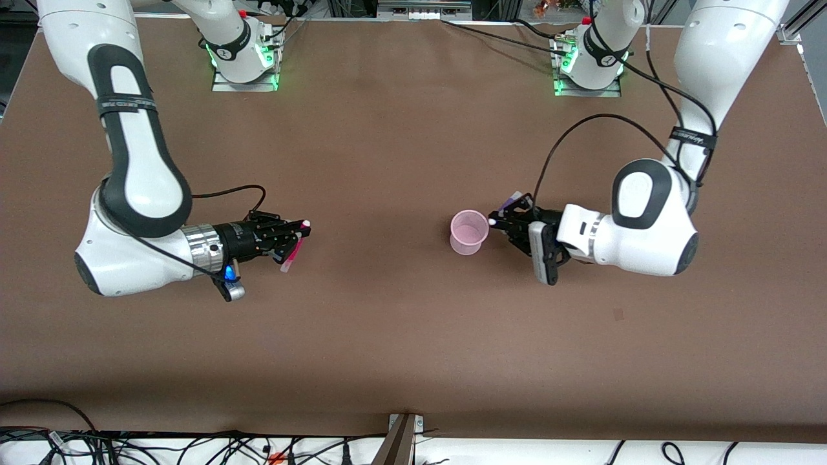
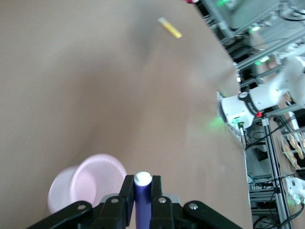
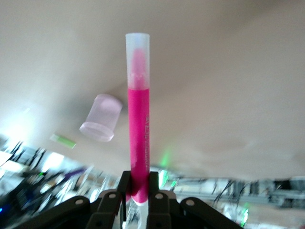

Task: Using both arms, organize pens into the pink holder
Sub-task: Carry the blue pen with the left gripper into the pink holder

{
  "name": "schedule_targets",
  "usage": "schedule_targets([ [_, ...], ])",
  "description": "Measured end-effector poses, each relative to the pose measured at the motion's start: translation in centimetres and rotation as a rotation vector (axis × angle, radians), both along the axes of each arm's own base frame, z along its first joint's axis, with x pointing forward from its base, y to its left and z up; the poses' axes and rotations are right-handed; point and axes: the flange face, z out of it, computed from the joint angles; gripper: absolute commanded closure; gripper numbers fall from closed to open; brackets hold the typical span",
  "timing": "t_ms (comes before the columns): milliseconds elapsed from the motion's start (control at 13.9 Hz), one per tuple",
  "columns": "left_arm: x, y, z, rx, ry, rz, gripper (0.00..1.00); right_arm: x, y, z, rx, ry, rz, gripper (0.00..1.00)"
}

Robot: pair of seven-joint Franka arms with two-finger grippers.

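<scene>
The pink holder [image 1: 466,240] stands upright mid-table, toward the left arm's end. My left gripper [image 1: 496,221] is right beside its rim, shut on the dark purple-blue pen [image 1: 513,201], whose white end points at the holder. In the left wrist view the pen [image 2: 142,202] sits between the fingers of the left gripper [image 2: 142,183], next to the holder [image 2: 88,188]. My right gripper [image 1: 298,236] hovers over the table toward the right arm's end, shut on the magenta pen [image 1: 291,256]. The right wrist view shows this pen [image 3: 138,129], the right gripper [image 3: 138,183], the holder [image 3: 101,118] and a lime green pen [image 3: 63,140] lying near it.
A yellow pen [image 2: 169,27] lies on the table in the left wrist view, toward the right arm's end. The yellow and green pens are hidden in the front view. The brown table [image 1: 387,336] spreads wide around the holder. Cables lie along the front edge.
</scene>
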Motion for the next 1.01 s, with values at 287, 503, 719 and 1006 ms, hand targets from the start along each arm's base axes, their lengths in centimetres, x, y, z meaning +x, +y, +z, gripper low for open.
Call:
schedule_targets([
  [287,-0.3,-3.2,-1.9,-0.218,-0.141,-0.081,1.0,0.4,1.9,1.9,0.202,0.046,-0.084,1.0],
  [503,-0.3,-3.5,-2.9,-0.308,-0.276,-0.165,1.0,0.9,2.6,2.7,0.248,0.104,-0.168,1.0],
  [719,-0.2,-3.2,-3.8,-0.365,-0.418,-0.252,1.0,1.3,3.1,3.8,0.34,0.159,-0.225,1.0],
  [1006,-0.2,-2.6,-5.1,-0.331,-0.494,-0.334,1.0,1.6,3.4,4.5,0.405,0.218,-0.272,1.0],
])
